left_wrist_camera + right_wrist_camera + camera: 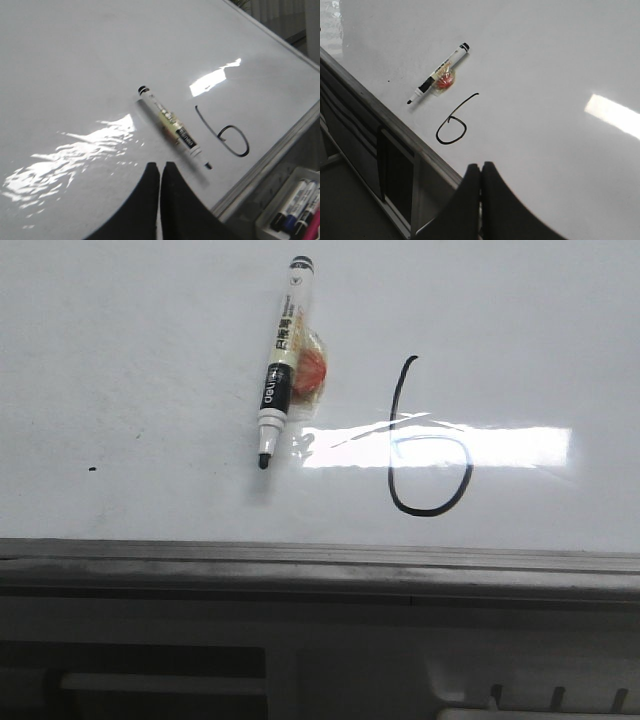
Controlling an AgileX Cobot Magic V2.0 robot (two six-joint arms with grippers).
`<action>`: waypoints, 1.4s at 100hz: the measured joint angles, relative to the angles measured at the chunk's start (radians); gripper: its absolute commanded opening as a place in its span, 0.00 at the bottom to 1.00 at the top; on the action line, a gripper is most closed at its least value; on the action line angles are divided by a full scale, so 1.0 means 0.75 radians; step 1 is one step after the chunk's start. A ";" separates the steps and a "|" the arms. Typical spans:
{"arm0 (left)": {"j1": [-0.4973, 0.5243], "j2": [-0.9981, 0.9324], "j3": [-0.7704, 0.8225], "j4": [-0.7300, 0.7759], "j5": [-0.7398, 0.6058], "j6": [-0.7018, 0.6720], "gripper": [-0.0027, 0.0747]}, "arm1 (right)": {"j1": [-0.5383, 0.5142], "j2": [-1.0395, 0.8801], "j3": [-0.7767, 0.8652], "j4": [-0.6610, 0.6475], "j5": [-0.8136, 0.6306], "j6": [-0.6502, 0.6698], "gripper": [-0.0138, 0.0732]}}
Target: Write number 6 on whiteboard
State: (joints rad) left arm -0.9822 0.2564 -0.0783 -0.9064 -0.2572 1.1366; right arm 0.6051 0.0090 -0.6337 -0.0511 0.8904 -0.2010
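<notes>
Surface: a glossy whiteboard (150, 360) fills the front view, its grey rail (320, 565) along the near edge and a bright rectangular glare (500, 447) across the middle.
Container: in the left wrist view, a clear bin (292, 210) sits below the board's edge, holding at least three markers with dark and blue caps; the bin is cut off by the frame, so the full count cannot be told.
Left gripper (160, 172): dark fingers pressed together, holding nothing, hanging above the board near the marker's tip.
Right gripper (481, 172): fingers likewise closed and empty, above the board near the rail.
Speck: one small black dot (92, 469) on the board, well left of the pen.
Marker: one uncapped marker (280, 360) lies flat on the board, black tip toward the rail, black end pointing away.
Blob: one orange-red lump in clear wrap (312, 370) touches the marker's right side; what it is cannot be made out.
6: one black 6 (428, 440) right of the marker, its loop nearest the rail and its stem rising away; the glare washes out part of the loop.
</notes>
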 measured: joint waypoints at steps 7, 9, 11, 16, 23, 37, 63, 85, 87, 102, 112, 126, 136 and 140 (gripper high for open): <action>0.117 -0.068 0.068 0.161 0.017 -0.211 0.01 | 0.000 0.000 0.000 0.000 0.000 0.000 0.08; 0.158 -0.088 0.085 0.226 0.026 -0.267 0.01 | 0.000 0.000 0.000 0.000 0.000 0.000 0.08; 0.200 -0.109 0.101 0.302 0.036 -0.355 0.01 | 0.000 0.000 0.000 0.000 0.000 0.000 0.08; 0.305 -0.158 0.112 0.504 0.093 -0.593 0.01 | 0.000 0.000 0.000 0.000 0.000 0.000 0.08; 0.459 -0.227 0.112 0.803 0.148 -0.956 0.01 | 0.000 0.000 0.000 0.000 0.000 0.000 0.08; 0.749 -0.331 0.112 1.040 0.387 -1.401 0.01 | 0.000 0.000 0.000 0.000 0.002 0.000 0.08; 1.103 -0.349 0.112 1.067 0.731 -1.504 0.01 | 0.000 0.000 0.000 0.000 0.002 0.000 0.08; 1.165 -0.349 0.110 1.068 0.793 -1.515 0.01 | 0.000 0.000 0.000 0.000 0.002 0.001 0.08; 1.165 -0.349 0.110 1.068 0.795 -1.515 0.01 | 0.000 0.000 0.000 0.000 0.002 0.001 0.08; 1.165 -0.349 0.110 1.068 0.795 -1.515 0.01 | 0.000 0.000 0.000 0.000 0.002 0.001 0.08; 1.165 -0.349 0.110 1.068 0.795 -1.515 0.01 | 0.000 0.000 0.000 0.000 0.002 0.001 0.08; 1.165 -0.349 0.110 1.068 0.795 -1.515 0.01 | 0.000 0.000 0.000 0.000 0.002 0.001 0.08; 1.165 -0.349 0.110 1.068 0.795 -1.515 0.01 | 0.000 0.000 0.000 0.000 0.002 0.001 0.08; 1.165 -0.349 0.110 1.068 0.795 -1.515 0.01 | 0.000 0.000 0.000 0.000 0.002 0.001 0.08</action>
State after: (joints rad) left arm -0.1083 -0.0056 0.0039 -0.1056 0.3391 0.0000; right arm 0.6051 0.0090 -0.6337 -0.0511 0.8921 -0.2003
